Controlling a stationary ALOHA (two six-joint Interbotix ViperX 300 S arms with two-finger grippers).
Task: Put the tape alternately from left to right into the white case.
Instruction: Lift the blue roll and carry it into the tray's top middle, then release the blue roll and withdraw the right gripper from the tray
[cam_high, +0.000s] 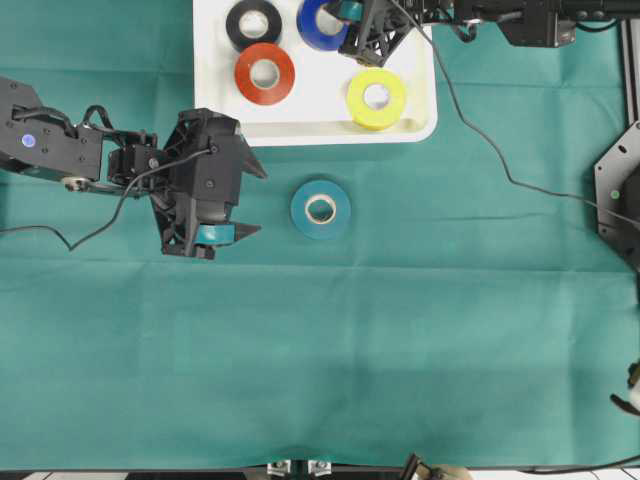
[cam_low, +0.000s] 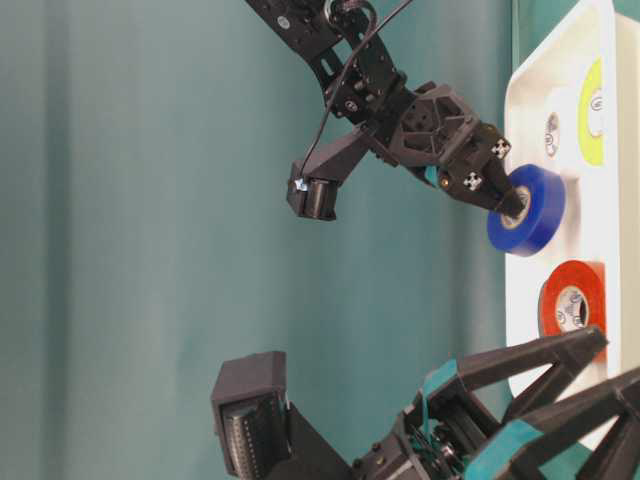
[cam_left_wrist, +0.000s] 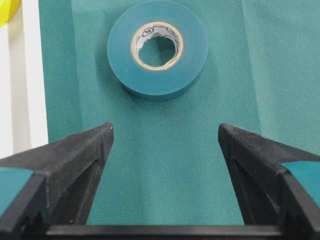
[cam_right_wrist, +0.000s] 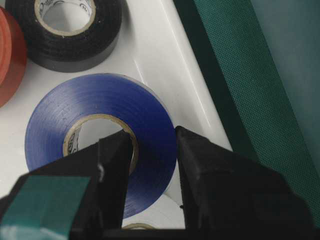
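Overhead layout. The case lies at the far edge of the worktop. Four rolls show in it: a far-left roll, a near-left roll, a near-right roll, and a far-middle roll whose wall sits between the jaws of the right gripper. A loose roll lies on the worktop before the case, just right of the left gripper.

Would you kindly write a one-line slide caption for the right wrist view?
Right gripper shut on the blue roll, over the white case beside the black roll.
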